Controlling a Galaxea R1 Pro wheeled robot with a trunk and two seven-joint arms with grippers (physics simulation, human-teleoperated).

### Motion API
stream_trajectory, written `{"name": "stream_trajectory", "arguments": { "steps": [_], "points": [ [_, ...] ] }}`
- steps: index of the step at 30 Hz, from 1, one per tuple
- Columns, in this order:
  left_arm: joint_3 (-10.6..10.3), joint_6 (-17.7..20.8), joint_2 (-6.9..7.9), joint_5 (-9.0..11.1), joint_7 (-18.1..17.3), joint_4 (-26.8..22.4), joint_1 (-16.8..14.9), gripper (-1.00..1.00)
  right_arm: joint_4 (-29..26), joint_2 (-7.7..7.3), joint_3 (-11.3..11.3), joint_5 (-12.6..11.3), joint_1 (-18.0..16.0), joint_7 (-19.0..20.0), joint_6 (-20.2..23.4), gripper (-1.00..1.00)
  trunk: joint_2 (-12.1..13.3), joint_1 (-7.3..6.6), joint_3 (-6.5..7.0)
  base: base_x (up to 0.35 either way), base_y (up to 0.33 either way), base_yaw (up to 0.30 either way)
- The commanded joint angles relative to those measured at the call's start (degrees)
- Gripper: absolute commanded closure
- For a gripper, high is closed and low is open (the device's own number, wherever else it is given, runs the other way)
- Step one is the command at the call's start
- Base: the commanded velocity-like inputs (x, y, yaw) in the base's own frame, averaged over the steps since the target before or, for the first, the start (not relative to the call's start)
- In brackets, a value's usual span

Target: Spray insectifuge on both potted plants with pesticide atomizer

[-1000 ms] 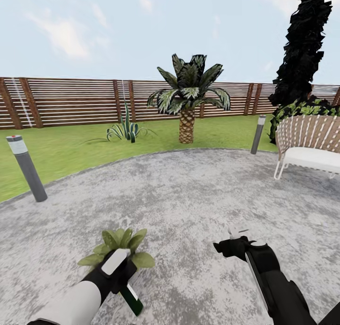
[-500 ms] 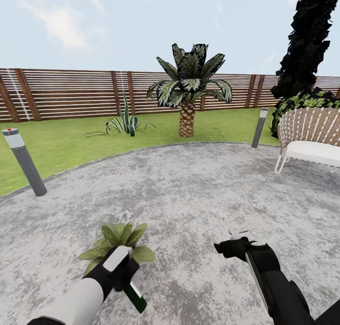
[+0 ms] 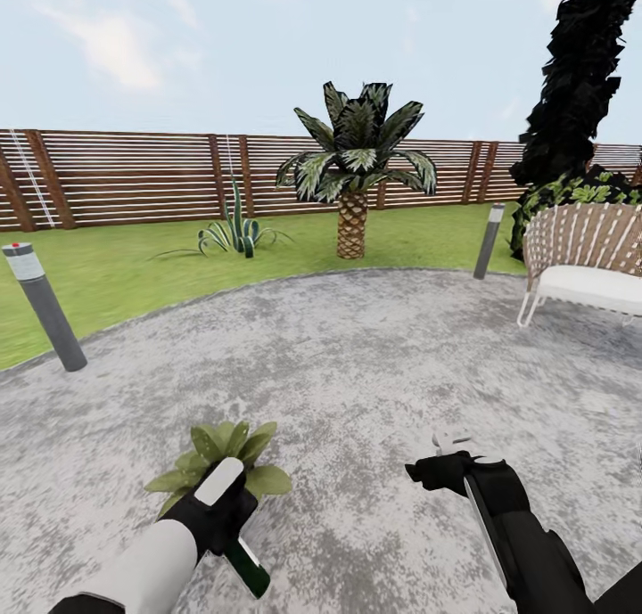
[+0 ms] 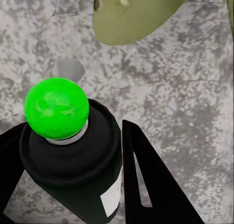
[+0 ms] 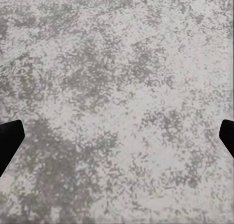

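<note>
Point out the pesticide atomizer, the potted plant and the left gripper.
pesticide atomizer [image 4: 73,175]: left wrist view, on its dark body.
potted plant [image 3: 214,445]: head view, on a leaf.
left gripper [image 3: 234,518]: head view, where its fingers clamp the bottle.

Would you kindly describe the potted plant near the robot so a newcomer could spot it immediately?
Start at the round grey paved circle ringed by lawn. At its near edge, just beyond the left pincer holding the pesticide atomizer, sits the potted plant. Unlike the tall palm and the spiky plant on the grass, it is a low rosette of broad light-green leaves standing on the paving.
</note>
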Motion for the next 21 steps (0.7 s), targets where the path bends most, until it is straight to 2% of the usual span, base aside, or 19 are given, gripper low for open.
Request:
{"name": "stream_trajectory", "arguments": {
  "steps": [1, 6, 15, 16, 17, 21],
  "points": [
    [-0.21, 0.28, 0.00, -0.14, 0.38, -0.22, -0.36, 1.00, 0.00, 0.00, 0.00, 0.01, 0.00, -0.01, 0.00, -1.00, 0.00, 0.00, 0.00, 0.000, 0.000, -0.214],
    [-1.38, 0.63, -0.50, -0.40, 0.79, -1.89, -1.02, 1.00, 0.00, 0.00, 0.08, 0.00, 0.00, -0.01, 0.00, -1.00, 0.00, 0.00, 0.00, 0.000, 0.000, -0.275],
    [-1.62, 0.52, -0.58, -0.71, 0.57, -3.00, -1.04, 1.00, 0.00, 0.00, 0.17, 0.01, 0.00, -0.03, 0.00, -1.00, 0.00, 0.00, 0.00, 0.000, 0.000, -0.290],
    [-2.88, 0.21, -0.60, -3.38, 0.17, -3.15, -1.04, 1.00, 0.00, 0.00, 0.22, -0.03, 0.00, -0.05, 0.00, -1.00, 0.00, 0.00, 0.00, 0.000, 0.000, -0.290],
    [-3.55, -0.21, -0.66, -4.44, 0.08, -3.34, -1.04, 1.00, 0.00, 0.00, 0.26, -0.02, 0.00, -0.07, 0.00, -1.00, 0.00, 0.00, 0.00, 0.000, 0.000, -0.290],
    [-4.43, -2.99, -1.16, -5.85, 1.49, -6.82, -1.04, 1.00, 0.00, 0.00, 0.32, -0.02, 0.00, -0.09, 0.00, -1.00, 0.00, 0.00, 0.00, 0.000, 0.000, -0.105]
  ]
}}
